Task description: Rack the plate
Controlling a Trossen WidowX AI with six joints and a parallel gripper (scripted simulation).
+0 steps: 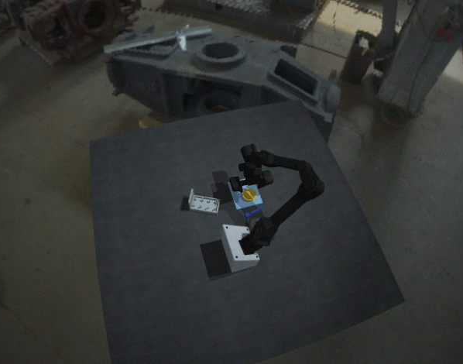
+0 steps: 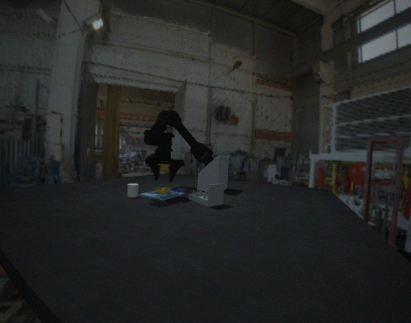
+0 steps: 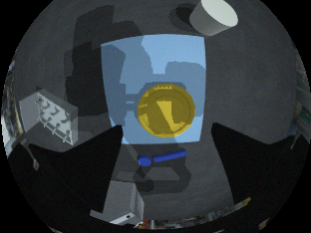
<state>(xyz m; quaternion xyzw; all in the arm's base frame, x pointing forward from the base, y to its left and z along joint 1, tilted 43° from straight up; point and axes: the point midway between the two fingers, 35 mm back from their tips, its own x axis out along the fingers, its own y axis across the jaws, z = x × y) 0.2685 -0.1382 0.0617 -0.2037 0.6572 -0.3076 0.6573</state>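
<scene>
Approach step: the gripper (image 2: pixel 163 173) hovers with jaws wide and empty, the yellow plate (image 3: pixel 165 109) flat on the blue mat (image 3: pixel 127 68) directly below between them; next, descend and close on its rim.

Dim hall, brick wall (image 2: pixel 233 86), perhaps concrete floor (image 1: pixel 39 156).

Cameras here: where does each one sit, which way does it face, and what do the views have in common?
Top: high above the table, looking down; whole arm shows, gripper over the yellow plate.
Exterior: low at the table's edge, looking level across; arm and open gripper above the plate.
Wrist: on the arm, looking straight down; both dark fingers frame the plate.
Shared: plate, blue mat, dish rack.
</scene>
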